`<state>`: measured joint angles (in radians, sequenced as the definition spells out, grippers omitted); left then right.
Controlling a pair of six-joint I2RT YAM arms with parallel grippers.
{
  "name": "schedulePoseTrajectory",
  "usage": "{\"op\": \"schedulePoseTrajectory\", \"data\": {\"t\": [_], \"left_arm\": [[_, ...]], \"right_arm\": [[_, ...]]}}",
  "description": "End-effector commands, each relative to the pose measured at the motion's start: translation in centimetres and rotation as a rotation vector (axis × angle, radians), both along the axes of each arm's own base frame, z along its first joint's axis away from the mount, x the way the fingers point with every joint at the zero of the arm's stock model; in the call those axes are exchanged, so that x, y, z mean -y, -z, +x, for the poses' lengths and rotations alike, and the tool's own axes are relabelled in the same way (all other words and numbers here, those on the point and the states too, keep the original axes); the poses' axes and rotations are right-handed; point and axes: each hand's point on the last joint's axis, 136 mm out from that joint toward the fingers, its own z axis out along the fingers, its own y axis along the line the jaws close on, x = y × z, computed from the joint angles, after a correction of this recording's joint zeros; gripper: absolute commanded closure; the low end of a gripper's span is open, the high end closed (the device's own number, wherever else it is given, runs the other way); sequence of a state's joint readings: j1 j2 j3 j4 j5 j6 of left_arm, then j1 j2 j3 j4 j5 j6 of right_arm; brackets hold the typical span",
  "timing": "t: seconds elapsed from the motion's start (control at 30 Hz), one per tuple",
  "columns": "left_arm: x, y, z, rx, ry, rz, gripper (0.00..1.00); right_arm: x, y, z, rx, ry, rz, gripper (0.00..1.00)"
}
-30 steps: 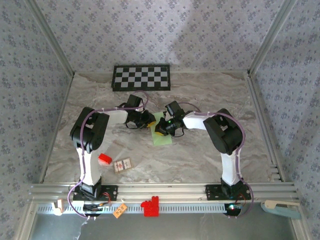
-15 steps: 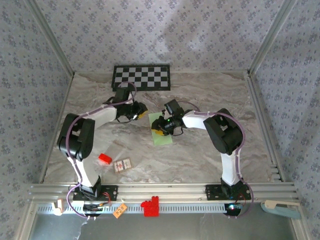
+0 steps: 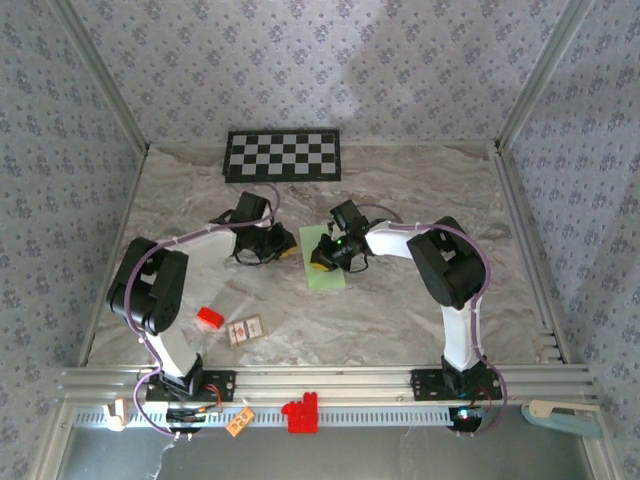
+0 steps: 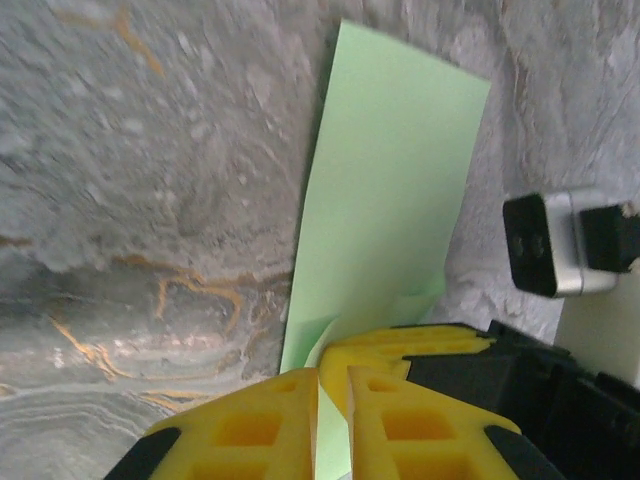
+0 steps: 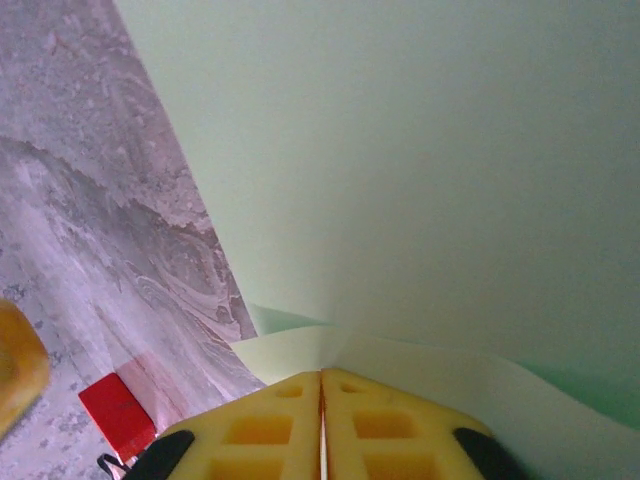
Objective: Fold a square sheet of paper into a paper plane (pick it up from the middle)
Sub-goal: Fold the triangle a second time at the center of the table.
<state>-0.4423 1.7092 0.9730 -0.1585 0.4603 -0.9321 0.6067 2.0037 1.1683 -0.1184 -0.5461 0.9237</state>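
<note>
from above, the sheet of paper [image 3: 330, 276], folded into a narrow pale green strip, lies on the marbled desk [image 3: 420, 200] near the middle, between the two arms. the left hand [image 3: 290, 249] sits at its left edge. the right hand [image 3: 318, 264] rests over the strip and covers part of it, and the two hands are just beside each other. the checkerboard panel [image 3: 282, 156] lies well apart at the far edge, and a red block [image 3: 209, 318] sits beside the left arm. in the left wrist view the sheet of paper [image 4: 395, 170] runs away from the left hand [image 4: 333, 378]. its near end reaches the yellow fingers [image 4: 250, 425], which stand almost together with a thin slit showing green; whether they pinch it i cannot tell. in the right wrist view the right hand [image 5: 321, 375] is closed tight, its fingers meeting in a line. a pale flap of the sheet of paper [image 5: 430, 140] rises to the fingertips and is nipped there, while the rest spreads ahead.
</note>
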Motion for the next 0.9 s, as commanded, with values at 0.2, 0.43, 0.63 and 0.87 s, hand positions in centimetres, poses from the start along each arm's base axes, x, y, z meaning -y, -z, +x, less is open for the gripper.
{"op": "schedulePoseTrajectory", "data": {"t": [0.2, 0.43, 0.63, 0.87], "left_arm": [[2.3, 1.5, -2.6, -0.048, 0.097, 0.009, 0.94], [3.2, 2.1, -2.3, -0.050, 0.118, 0.006, 0.98], [3.7, 3.0, -2.5, -0.069, 0.135, -0.004, 0.98], [3.7, 3.4, -2.1, -0.061, 0.127, 0.012, 0.97]], "right_arm": [[2.1, 2.9, -1.4, -0.093, 0.012, -0.120, 0.97], [2.1, 3.0, -1.5, -0.097, 0.011, -0.123, 0.98], [1.9, 2.9, -1.4, -0.099, 0.012, -0.114, 0.98], [1.9, 3.0, -1.7, -0.103, 0.008, -0.114, 0.98]]}}
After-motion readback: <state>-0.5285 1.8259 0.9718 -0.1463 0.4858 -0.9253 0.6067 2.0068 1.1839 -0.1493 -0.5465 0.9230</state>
